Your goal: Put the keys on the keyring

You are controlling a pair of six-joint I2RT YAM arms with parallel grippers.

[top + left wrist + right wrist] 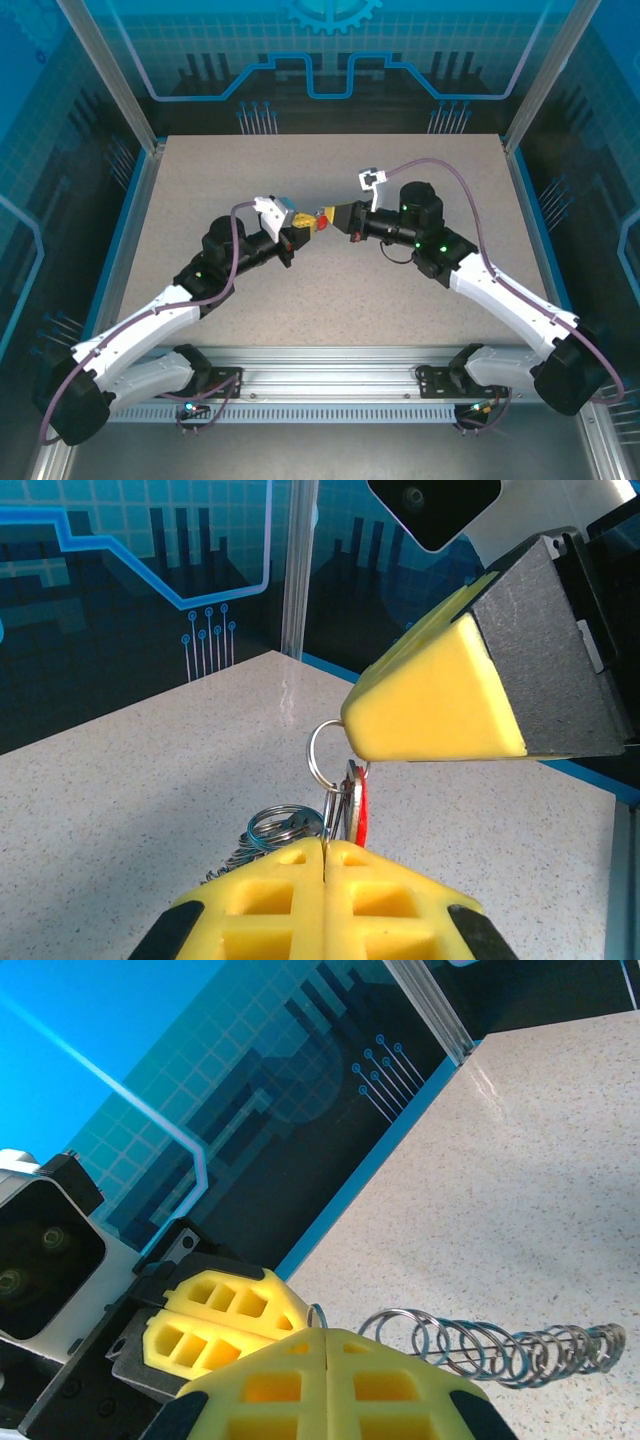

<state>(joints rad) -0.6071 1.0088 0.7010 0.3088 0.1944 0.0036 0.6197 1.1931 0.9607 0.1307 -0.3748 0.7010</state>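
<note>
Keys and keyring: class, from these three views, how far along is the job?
Done: both pieces are held above the table, brought together. In hand: the left gripper is shut on the red key, and the right gripper is shut with its tip at the thin silver keyring loop just above it; a coiled chain hangs alongside. Left: threading. Key and loop touch, but whether the key is on the loop cannot be told.
</note>
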